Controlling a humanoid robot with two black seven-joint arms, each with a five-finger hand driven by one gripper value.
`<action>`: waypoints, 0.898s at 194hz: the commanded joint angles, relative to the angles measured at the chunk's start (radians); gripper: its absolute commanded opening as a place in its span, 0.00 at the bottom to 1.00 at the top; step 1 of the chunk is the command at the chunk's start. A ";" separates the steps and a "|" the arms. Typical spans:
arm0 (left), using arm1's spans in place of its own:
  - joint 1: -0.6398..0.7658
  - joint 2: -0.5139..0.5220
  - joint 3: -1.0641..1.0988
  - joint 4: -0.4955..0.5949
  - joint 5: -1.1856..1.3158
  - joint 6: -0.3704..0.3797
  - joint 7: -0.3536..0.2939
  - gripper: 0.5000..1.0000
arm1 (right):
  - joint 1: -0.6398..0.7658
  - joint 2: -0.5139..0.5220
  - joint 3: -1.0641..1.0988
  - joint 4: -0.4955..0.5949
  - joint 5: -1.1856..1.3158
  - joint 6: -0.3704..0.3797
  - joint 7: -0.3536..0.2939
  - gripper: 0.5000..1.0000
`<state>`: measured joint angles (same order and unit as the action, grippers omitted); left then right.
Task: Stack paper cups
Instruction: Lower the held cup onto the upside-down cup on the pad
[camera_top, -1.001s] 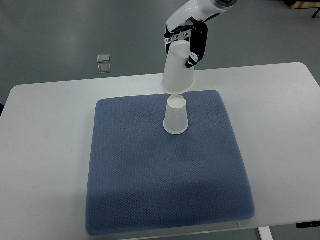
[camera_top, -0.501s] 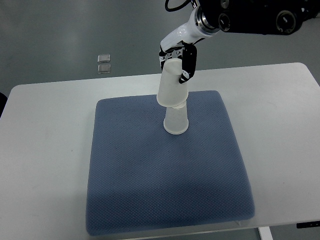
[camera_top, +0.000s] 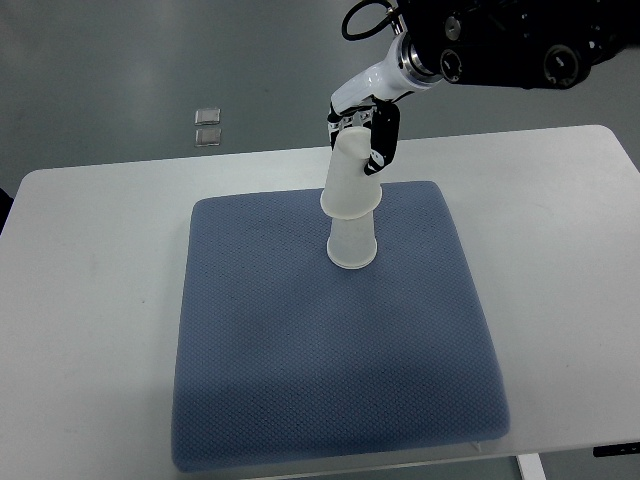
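Observation:
A white paper cup (camera_top: 352, 245) stands upside down on the blue padded mat (camera_top: 300, 360), near its back middle. A second white paper cup (camera_top: 350, 178), also upside down and slightly tilted, is held just above it. Its wide rim covers the top of the standing cup. My right hand (camera_top: 368, 128), black-fingered on a white wrist, is shut on the upper cup's narrow end. Its arm comes in from the top right. How far the upper cup sits over the lower one is hidden. The left arm is out of view.
The mat lies on a white table (camera_top: 90, 300) whose far edge runs just behind the cups. Two small square objects (camera_top: 208, 127) lie on the grey floor beyond the table. The dark arm housing (camera_top: 510, 45) hangs over the back right.
The right hand has brought the held cup down from above the standing cup until its rim overlaps that cup's top. The arm has come further into view.

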<state>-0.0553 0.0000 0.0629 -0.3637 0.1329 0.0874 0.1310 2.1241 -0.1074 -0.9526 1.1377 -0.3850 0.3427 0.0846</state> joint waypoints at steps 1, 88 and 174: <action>0.000 0.000 0.000 0.000 -0.001 0.000 -0.001 1.00 | -0.009 0.005 0.000 -0.007 0.000 -0.001 0.000 0.28; 0.000 0.000 0.000 0.000 -0.001 0.000 -0.001 1.00 | -0.035 0.020 -0.002 -0.029 0.000 -0.002 0.001 0.36; 0.000 0.000 0.000 0.000 -0.001 0.000 -0.001 1.00 | -0.053 0.020 -0.002 -0.036 0.000 -0.021 0.000 0.47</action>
<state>-0.0552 0.0000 0.0629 -0.3635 0.1319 0.0874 0.1304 2.0718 -0.0872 -0.9541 1.1020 -0.3850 0.3225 0.0855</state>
